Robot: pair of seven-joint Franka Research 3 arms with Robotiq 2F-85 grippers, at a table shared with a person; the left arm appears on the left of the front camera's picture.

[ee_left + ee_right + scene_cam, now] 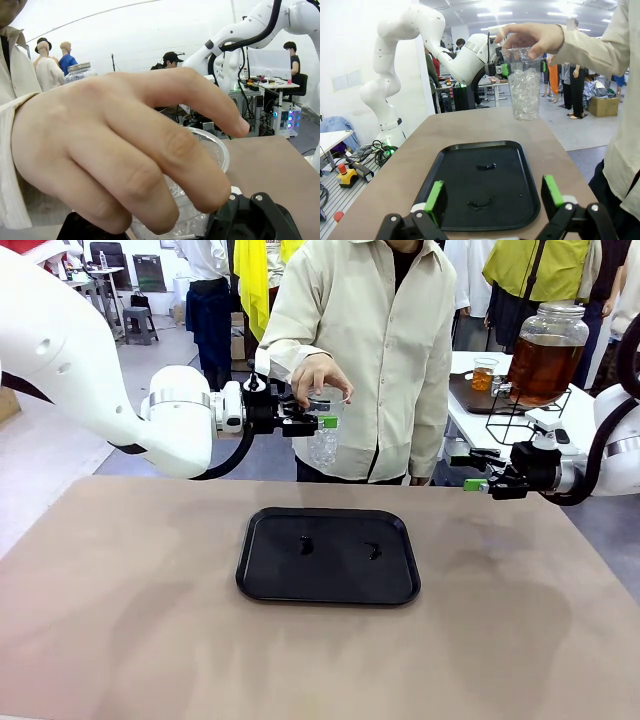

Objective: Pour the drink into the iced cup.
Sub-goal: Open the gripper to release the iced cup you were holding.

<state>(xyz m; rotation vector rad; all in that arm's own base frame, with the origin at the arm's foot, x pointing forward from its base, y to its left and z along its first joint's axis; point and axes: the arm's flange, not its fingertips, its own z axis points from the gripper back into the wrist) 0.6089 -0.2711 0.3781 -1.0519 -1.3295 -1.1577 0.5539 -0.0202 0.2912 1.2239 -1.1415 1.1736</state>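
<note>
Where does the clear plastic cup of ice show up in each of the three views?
Front view: the iced cup is above the table's far edge, midway across, in front of the person's shirt, under the person's hand.
Left wrist view: bottom centre, mostly covered by that hand.
Right wrist view: upper centre-right, hanging from the hand.
Shared landmark: the black tray, seen in the front and right wrist views.
</note>
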